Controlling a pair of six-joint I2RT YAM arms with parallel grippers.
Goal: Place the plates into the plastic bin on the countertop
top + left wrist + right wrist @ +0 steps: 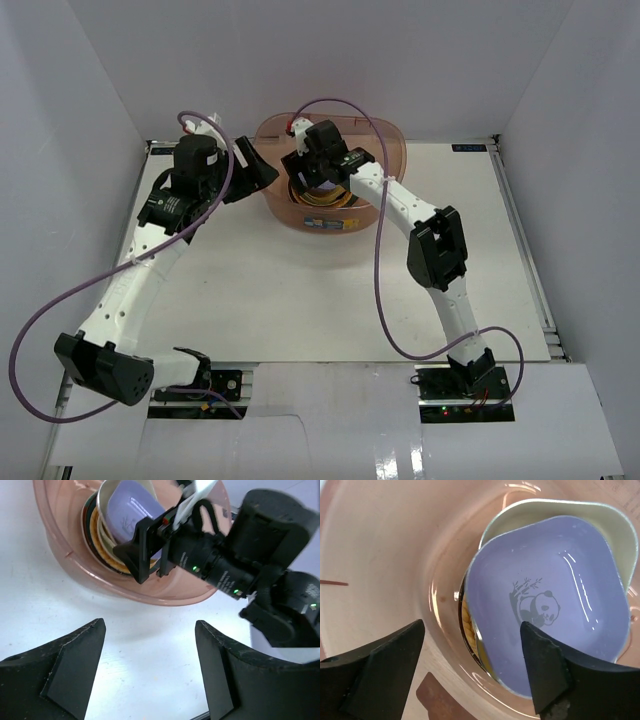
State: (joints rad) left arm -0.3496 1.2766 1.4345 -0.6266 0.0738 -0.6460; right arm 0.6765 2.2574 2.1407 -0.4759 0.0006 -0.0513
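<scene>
The pinkish translucent plastic bin (385, 150) stands at the back of the white countertop (300, 290). A stack of plates lies in it, topped by a lavender rounded-square plate with a panda (555, 590) over a cream plate (615, 520) and an orange woven-look plate (467, 622). The stack also shows in the left wrist view (127, 505). My right gripper (472, 650) is open and empty, hovering inside the bin (380, 545) above the stack. My left gripper (150, 645) is open and empty over bare countertop, just left of the bin (65, 535).
White walls enclose the countertop on the left, back and right. My right arm (430, 240) reaches from the front right across to the bin. Purple cables loop beside both arms.
</scene>
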